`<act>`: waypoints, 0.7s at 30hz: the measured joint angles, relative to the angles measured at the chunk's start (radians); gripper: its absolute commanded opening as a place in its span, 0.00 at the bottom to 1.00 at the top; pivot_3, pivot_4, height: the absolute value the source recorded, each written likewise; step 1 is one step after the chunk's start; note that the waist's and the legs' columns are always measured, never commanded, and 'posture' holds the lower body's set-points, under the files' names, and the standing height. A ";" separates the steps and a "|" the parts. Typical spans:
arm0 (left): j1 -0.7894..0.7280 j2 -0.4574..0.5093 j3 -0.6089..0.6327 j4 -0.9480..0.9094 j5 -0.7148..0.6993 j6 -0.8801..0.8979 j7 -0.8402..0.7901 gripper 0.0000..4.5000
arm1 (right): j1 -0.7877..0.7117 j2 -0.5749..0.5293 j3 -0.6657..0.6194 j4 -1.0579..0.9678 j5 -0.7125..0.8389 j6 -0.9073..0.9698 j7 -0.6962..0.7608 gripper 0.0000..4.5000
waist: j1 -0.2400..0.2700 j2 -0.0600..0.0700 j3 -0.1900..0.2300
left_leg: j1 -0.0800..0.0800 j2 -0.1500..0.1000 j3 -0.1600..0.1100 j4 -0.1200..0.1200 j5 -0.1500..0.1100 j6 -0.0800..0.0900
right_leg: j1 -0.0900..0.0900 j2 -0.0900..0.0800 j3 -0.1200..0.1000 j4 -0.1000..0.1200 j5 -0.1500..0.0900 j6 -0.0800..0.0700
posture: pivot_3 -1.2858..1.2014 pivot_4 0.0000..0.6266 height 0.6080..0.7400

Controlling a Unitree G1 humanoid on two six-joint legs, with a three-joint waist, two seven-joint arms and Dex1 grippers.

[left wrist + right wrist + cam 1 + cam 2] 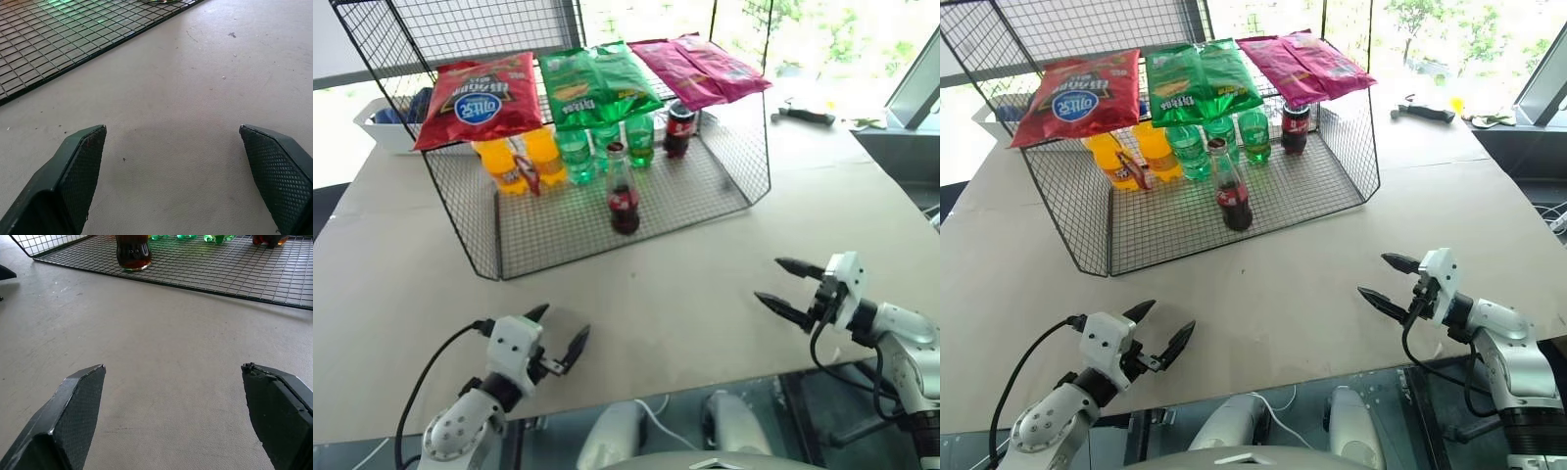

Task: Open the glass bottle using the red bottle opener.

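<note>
Both pincers gape empty (right pincer (790,286), left pincer (560,336)); the upright clear glass cola bottle (623,192) stands ahead between them, slightly nearer the left, the small red bottle opener (528,174) farther left.

Mock shop in a lab; wire rack (470,220) of snacks (480,98)

I see a black wire rack (724,186) on the counter (685,294), three snack bags on top: red (480,98), green (597,83), magenta (700,67). Underneath stand orange soda bottles (501,164), green ones (575,154) and a squat dark cola bottle (678,128).
</note>
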 measured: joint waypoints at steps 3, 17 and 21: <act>-0.012 -0.001 0.001 0.000 -0.002 0.001 0.002 1.00 | -0.013 0.000 0.002 0.030 -0.007 -0.021 0.018 0.99 | 0.000 0.000 0.000 | 0.000 0.000 0.000 0.000 0.000 0.000 | 0.000 0.000 0.000 0.000 0.000 0.000 | 0.52 0.24 1.00; -0.051 -0.002 0.025 -0.001 -0.020 0.009 0.004 1.00 | -0.026 0.017 0.025 0.107 -0.035 -0.093 0.061 0.99 | -0.001 0.000 0.000 | 0.000 0.000 0.000 0.000 0.000 0.000 | 0.000 0.000 0.000 0.000 0.000 0.000 | 0.52 0.24 1.00; -0.051 -0.002 0.036 -0.001 -0.029 0.015 0.002 1.00 | -0.026 0.019 0.028 0.108 -0.036 -0.099 0.063 0.99 | -0.001 0.000 0.000 | 0.000 0.000 0.000 0.000 0.000 0.000 | 0.000 0.000 0.000 0.000 0.000 0.000 | 0.52 0.24 1.00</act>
